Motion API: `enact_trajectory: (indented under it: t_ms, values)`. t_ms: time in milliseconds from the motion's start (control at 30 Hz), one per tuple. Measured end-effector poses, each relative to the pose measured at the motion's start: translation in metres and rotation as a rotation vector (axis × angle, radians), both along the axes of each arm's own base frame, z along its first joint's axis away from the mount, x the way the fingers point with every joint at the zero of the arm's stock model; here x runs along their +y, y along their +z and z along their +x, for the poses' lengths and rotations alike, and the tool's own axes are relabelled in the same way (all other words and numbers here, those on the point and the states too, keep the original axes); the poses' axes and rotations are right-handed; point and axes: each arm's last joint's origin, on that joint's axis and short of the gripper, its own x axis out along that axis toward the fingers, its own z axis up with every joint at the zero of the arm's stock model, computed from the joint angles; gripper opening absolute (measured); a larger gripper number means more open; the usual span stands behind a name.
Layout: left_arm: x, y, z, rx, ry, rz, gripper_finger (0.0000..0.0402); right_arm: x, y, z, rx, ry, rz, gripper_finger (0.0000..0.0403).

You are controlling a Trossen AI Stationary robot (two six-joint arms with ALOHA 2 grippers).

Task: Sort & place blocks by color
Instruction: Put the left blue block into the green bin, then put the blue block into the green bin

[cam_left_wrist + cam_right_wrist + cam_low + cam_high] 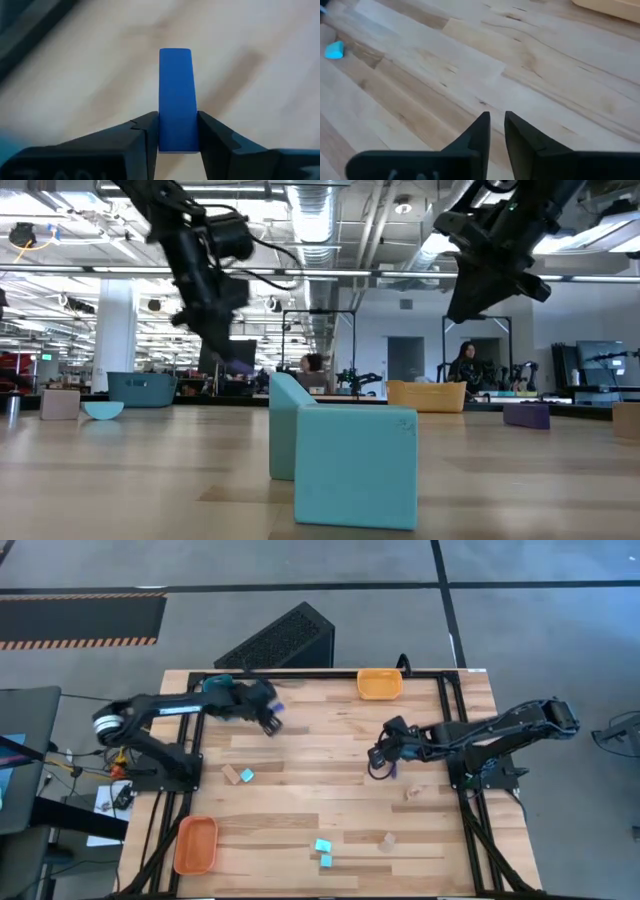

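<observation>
My left gripper [272,718] hangs above the far-left part of the table, next to the teal tray [215,685], and is shut on a dark blue oblong block [175,95]. My right gripper [497,122] hovers over the table's right middle, shut and empty. A purple block [526,415] lies flat on the table below it. Two cyan cubes [323,852] sit near the near edge. A tan block [232,774] and a cyan one [247,775] lie left of centre. Another tan block [388,840] rests near right. My left gripper pinches the dark blue block between its two fingers, which lie on the long sides at one end [175,140]. The rest of the block sticks out past the fingertips. The block is lifted clear of the table.
A yellow-orange tray [380,683] sits at the far edge, right of centre. An orange tray [196,845] is at the near-left corner. Bare wood lies across the table's middle. People stand in the room beyond the far edge.
</observation>
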Motion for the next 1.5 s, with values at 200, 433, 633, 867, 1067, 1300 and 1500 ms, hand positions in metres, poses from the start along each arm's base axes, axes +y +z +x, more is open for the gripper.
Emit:
enact_trajectory:
  t_ms: [200, 433, 633, 867, 1067, 1300, 1500]
  values:
    - [0.028, 0.021, -0.052, 0.103, 0.315, 0.124, 0.0101, -0.010, 0.000, 0.000, 0.005, -0.033, 0.012, 0.0070]
    - [0.049, 0.014, -0.081, 0.147, 0.542, 0.043, 0.0109, -0.021, -0.001, 0.000, 0.012, -0.055, 0.026, 0.0069]
    - [0.055, 0.011, -0.091, 0.145, 0.658, 0.005, 0.0139, -0.027, -0.001, 0.000, 0.013, -0.068, 0.050, 0.0085]
    - [0.055, 0.010, -0.095, 0.177, 0.631, -0.015, 0.0171, -0.028, -0.004, -0.001, 0.047, -0.077, 0.085, 0.0151]
    - [0.051, 0.012, -0.090, 0.154, 0.599, -0.024, 0.0177, -0.033, -0.019, -0.002, 0.167, -0.105, 0.131, 0.0203]
    - [0.034, 0.021, -0.051, -0.112, 0.416, -0.067, 0.0178, -0.034, -0.051, 0.007, 0.338, -0.160, 0.180, 0.0220]
    - [0.006, 0.030, -0.011, -0.279, 0.216, -0.019, 0.0178, -0.030, -0.071, 0.000, 0.532, -0.258, 0.263, 0.0220]
